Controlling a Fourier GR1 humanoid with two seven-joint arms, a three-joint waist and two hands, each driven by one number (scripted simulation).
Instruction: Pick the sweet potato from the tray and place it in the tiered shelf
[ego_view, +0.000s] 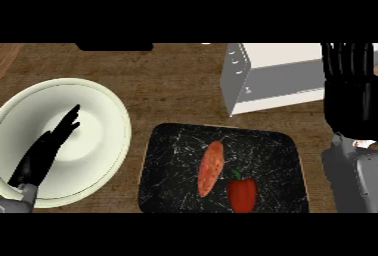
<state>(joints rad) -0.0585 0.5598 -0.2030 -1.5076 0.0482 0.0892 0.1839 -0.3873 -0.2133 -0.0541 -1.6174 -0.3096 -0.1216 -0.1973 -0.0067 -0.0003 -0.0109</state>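
Worktop (170, 85): white plate (96, 100) at left edge, black tray (273, 150) mid near edge, white tiered shelf (284, 60) towards far right corner.

Right hand (353, 85) rests at right edge, fingers straight up, empty. Left hand (40, 157) over plate, fingers extended, empty.

Sweet potato (211, 167) lies lengthwise at tray centre, just beside red bell pepper (242, 194).

Judged stiff, fairly light, tapered, may roll: grasp across thick middle.
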